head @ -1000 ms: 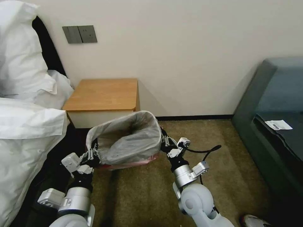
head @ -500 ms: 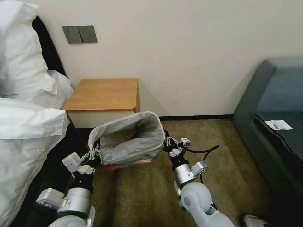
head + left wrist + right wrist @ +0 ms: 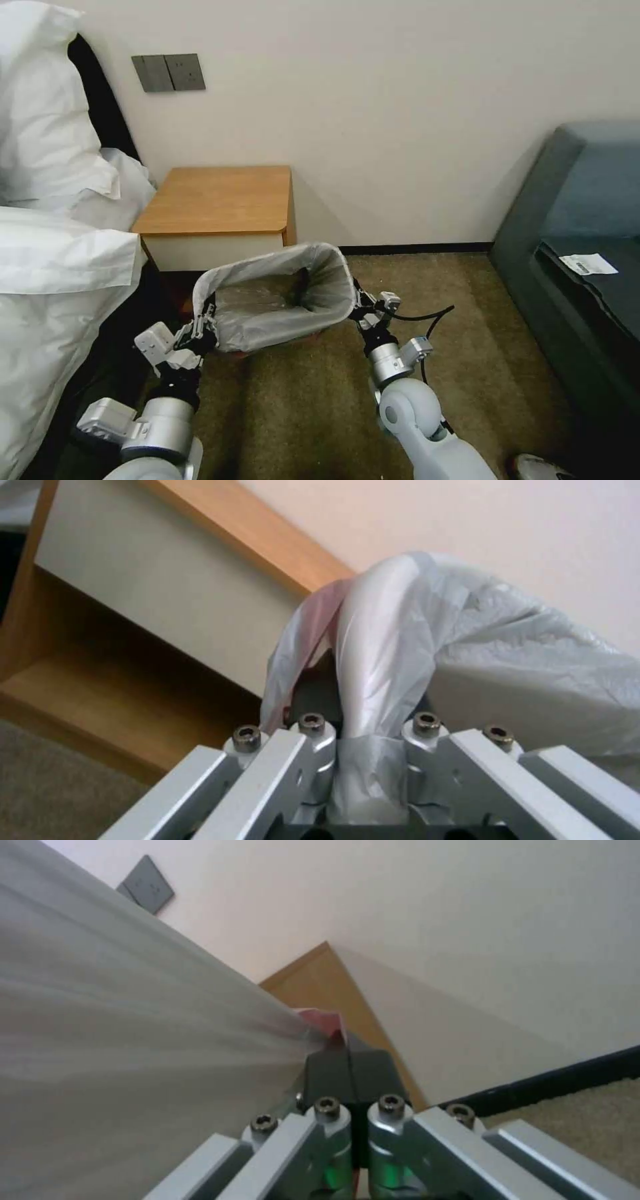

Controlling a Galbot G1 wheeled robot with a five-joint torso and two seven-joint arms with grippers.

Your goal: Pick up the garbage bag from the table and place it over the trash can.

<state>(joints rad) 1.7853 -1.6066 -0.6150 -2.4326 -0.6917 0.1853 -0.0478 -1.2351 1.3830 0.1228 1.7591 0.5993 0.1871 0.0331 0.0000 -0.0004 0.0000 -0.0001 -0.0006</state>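
Both hands are clamped shut on the rim of the garbage bag point(image 3: 277, 303), left hand point(image 3: 200, 330) on one end and right hand point(image 3: 360, 308) on the other, and over the last second they've lowered it (pink band now mostly hidden). Mouth faces up, long axis left-to-right, just in front of the desk point(image 3: 217, 200); I'd guess it's settling over the trash can, which the bag hides.

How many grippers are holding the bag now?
2. The left gripper pinches the bag's left end; the right gripper pinches its right end.
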